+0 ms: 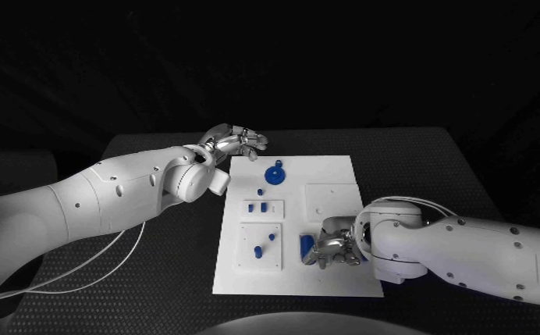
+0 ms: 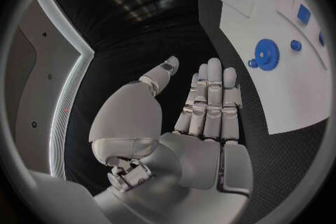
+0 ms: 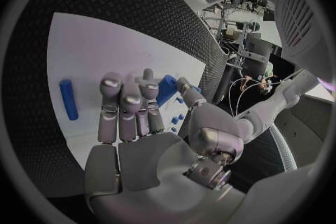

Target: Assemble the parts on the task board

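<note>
My left robot hand (image 1: pixel 233 144) hovers flat, fingers apart, beside the task board (image 1: pixel 326 175); my right robot hand (image 1: pixel 332 247) hovers part open near a blue part (image 3: pixel 167 88).

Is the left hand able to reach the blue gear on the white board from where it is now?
Probably yes: the left hand is open beside the board, the blue gear lies near, nothing between.

Dim scene: the black table (image 1: pixel 450 163) and far background sink into darkness, while the white task board (image 1: pixel 326 272) stands out brightly. Wrist views bend straight edges strongly, ringed by a dark frame.
</note>
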`<control>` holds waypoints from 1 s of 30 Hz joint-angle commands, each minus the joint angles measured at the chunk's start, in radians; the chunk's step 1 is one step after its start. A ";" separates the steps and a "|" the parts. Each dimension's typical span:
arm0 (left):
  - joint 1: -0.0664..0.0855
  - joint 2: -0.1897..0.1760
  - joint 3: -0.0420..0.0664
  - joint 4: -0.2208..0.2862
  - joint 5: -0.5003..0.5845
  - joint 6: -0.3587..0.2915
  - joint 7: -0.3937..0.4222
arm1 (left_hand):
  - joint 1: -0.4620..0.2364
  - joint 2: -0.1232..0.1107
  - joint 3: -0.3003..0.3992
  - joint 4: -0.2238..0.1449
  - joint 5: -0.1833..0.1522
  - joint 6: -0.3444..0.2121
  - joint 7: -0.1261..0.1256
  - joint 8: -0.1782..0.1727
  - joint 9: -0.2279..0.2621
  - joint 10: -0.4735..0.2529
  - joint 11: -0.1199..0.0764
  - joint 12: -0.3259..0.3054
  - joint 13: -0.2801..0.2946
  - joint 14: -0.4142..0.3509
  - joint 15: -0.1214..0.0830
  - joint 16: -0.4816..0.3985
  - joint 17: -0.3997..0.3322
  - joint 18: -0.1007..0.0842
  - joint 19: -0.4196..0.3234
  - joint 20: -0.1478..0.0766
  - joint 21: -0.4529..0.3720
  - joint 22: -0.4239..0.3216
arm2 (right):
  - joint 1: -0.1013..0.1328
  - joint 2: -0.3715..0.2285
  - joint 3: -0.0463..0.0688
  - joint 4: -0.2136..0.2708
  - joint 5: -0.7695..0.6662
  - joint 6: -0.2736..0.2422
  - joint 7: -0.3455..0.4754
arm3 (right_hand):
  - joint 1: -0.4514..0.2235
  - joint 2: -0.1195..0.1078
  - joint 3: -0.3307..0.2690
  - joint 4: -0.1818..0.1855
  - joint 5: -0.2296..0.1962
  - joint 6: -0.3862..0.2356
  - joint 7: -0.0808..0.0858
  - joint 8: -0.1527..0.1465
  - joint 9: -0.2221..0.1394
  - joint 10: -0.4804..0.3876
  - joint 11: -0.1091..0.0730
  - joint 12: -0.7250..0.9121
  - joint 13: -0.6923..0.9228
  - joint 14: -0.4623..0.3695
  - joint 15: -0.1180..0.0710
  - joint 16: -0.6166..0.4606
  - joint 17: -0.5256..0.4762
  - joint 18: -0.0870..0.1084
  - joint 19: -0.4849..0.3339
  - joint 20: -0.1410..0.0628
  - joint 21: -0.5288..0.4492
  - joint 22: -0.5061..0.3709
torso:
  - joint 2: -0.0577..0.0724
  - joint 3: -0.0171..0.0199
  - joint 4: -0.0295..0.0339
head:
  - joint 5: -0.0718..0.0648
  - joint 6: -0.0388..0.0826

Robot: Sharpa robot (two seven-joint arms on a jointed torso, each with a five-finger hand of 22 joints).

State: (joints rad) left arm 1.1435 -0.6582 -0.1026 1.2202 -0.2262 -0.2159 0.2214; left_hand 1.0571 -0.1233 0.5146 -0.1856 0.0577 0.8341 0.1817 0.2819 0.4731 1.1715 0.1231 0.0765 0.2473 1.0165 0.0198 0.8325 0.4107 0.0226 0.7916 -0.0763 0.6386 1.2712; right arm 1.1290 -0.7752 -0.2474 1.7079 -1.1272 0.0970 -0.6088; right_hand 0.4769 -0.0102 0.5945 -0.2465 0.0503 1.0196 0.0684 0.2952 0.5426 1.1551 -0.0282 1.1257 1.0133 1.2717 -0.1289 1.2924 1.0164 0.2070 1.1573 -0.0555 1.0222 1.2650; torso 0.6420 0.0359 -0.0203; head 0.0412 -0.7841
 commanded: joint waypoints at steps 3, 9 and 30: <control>0.001 0.001 0.001 0.003 0.005 0.011 0.002 | -0.009 0.000 0.001 0.007 0.006 -0.006 0.001 -0.001 -0.002 -0.006 -0.001 0.000 -0.001 0.004 0.002 -0.004 0.001 0.017 0.006 -0.001 -0.006 0.001 | -0.001 -0.004 0.000 -0.006 -0.010 -0.027 0.002 | 0.005 0.020 0.074 0.023 -0.001 0.026 0.013 -0.004 -0.005 0.013 -0.002 -0.009 0.003 0.009 -0.004 -0.007 0.005 0.055 0.009 -0.003 0.003 -0.002 | 0.000 0.0000 0.0001 | -0.001 0.000; 0.001 0.000 0.001 0.003 0.005 0.012 0.001 | -0.010 0.000 0.002 0.008 0.006 -0.007 0.001 -0.001 -0.002 -0.006 -0.001 0.000 -0.001 0.004 0.002 -0.004 0.002 0.017 0.006 -0.001 -0.006 0.001 | -0.001 -0.002 0.000 -0.010 -0.009 -0.034 0.002 | 0.033 0.063 0.171 0.044 -0.001 0.033 0.013 -0.003 -0.008 0.019 -0.002 -0.011 0.006 0.011 -0.003 -0.008 0.011 0.055 0.012 0.000 0.008 -0.002 | 0.000 0.0001 0.0004 | -0.001 -0.001; 0.001 0.003 0.001 0.000 0.005 0.011 -0.001 | -0.009 0.001 0.003 0.009 0.007 -0.007 0.001 -0.001 -0.002 -0.006 -0.001 0.000 -0.001 0.004 0.001 -0.005 0.003 0.017 0.007 -0.001 -0.007 0.002 | -0.001 0.012 0.000 -0.014 -0.080 -0.031 0.004 | 0.049 -0.064 0.011 -0.043 -0.002 0.036 0.011 0.002 -0.009 0.028 -0.003 -0.018 0.017 0.016 -0.004 -0.014 0.027 0.055 0.013 0.002 0.021 -0.004 | 0.000 -0.0004 0.0002 | -0.003 -0.001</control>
State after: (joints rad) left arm 1.1435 -0.6580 -0.1027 1.2194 -0.2261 -0.2158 0.2166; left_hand 1.0572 -0.1232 0.5174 -0.1829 0.0577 0.8341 0.1817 0.2819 0.4724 1.1718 0.1228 0.0765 0.2472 1.0165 0.0198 0.8325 0.4126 0.0235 0.7916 -0.0763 0.6349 1.2720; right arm 1.1290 -0.7629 -0.2466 1.6936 -1.1591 0.0681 -0.6063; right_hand 0.5248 -0.0787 0.6072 -0.2898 0.0503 1.0398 0.0702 0.2987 0.5339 1.1763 -0.0287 1.1140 1.0296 1.2829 -0.1305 1.2831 1.0431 0.2172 1.1704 -0.0502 1.0415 1.2611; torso 0.6420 0.0354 -0.0198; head 0.0388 -0.7850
